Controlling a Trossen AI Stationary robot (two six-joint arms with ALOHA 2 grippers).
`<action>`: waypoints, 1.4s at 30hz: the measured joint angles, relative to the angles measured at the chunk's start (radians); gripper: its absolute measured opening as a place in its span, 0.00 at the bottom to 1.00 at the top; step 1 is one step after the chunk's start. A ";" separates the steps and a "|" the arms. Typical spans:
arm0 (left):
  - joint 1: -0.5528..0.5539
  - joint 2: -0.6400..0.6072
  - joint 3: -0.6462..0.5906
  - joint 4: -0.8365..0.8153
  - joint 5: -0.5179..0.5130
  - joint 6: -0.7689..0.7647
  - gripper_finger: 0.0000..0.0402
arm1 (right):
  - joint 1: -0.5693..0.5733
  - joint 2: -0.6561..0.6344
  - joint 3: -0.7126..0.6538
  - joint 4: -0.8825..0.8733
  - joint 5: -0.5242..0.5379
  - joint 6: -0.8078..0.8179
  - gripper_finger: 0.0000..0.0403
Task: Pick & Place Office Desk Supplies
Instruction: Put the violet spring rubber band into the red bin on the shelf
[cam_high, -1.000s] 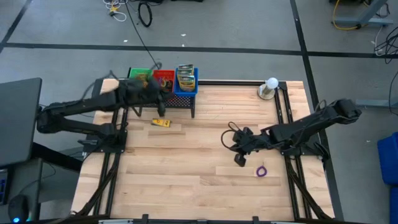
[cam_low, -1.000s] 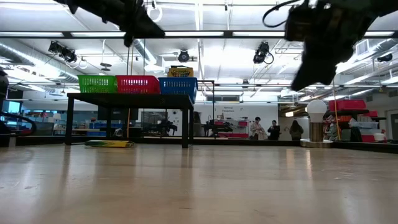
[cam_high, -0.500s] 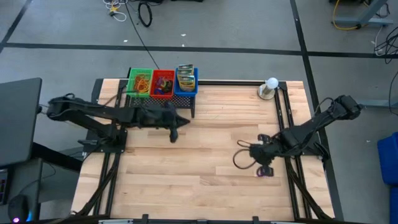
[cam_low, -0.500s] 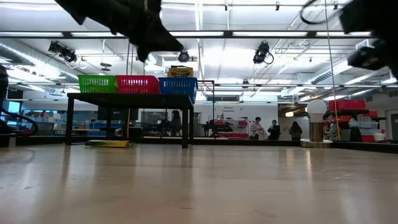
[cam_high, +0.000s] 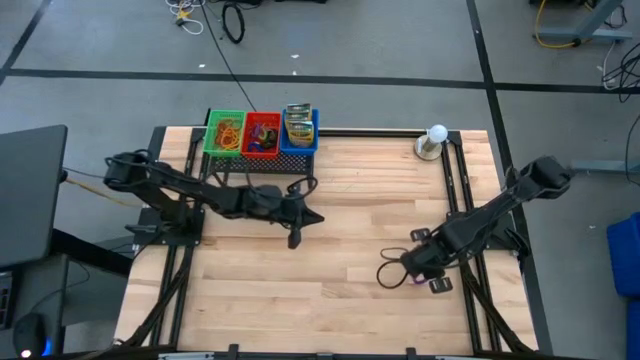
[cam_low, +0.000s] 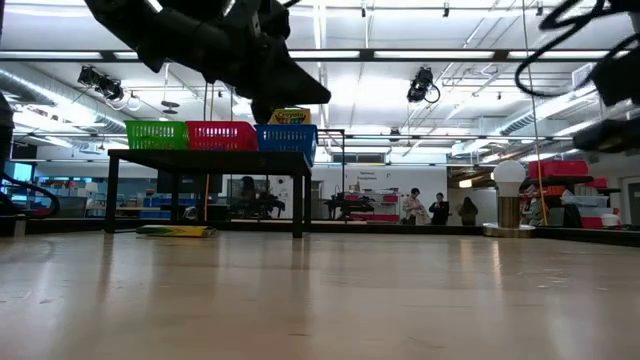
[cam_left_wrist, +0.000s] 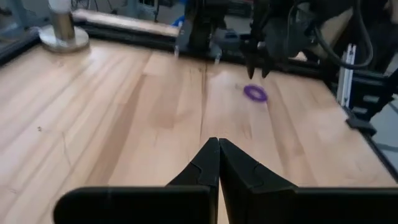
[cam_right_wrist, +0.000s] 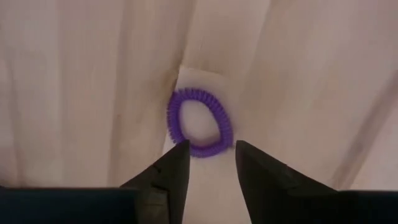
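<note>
- One purple coiled band (cam_right_wrist: 199, 122) lies flat on the table (cam_high: 330, 290) near the right side, the only loose band in sight on the boards.
- The right pincer (cam_right_wrist: 207, 163) hangs just over it, its two fingers parted with a gap between them, gripping nothing; the band sits right ahead of the tips, so this looks lined up for a straight drop and pinch.
- The left pincer (cam_left_wrist: 218, 163) sits clenched, fingers pressed together and empty, over the middle of the table, pointing toward the band (cam_left_wrist: 255, 93) – parked out of the way, I'd judge.
- At the far edge, a black rack (cam_high: 262, 170) carries three bins: green (cam_high: 224, 133), red (cam_high: 262, 134), blue (cam_high: 299, 130), each with supplies in it – presumably where the band goes.
- One white ball on a base (cam_high: 434, 140) stands at the far right corner, untouched.
</note>
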 joint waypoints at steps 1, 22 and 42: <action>0.000 0.004 0.000 -0.007 0.001 -0.001 0.02 | 0.000 0.023 0.000 0.008 -0.001 -0.013 0.34; 0.000 0.013 0.001 0.009 0.006 -0.107 0.02 | -0.005 0.242 0.001 0.151 -0.011 -0.071 0.11; -0.021 0.013 0.001 0.005 -0.038 -0.289 0.18 | -0.002 0.040 0.034 0.195 0.409 0.650 0.03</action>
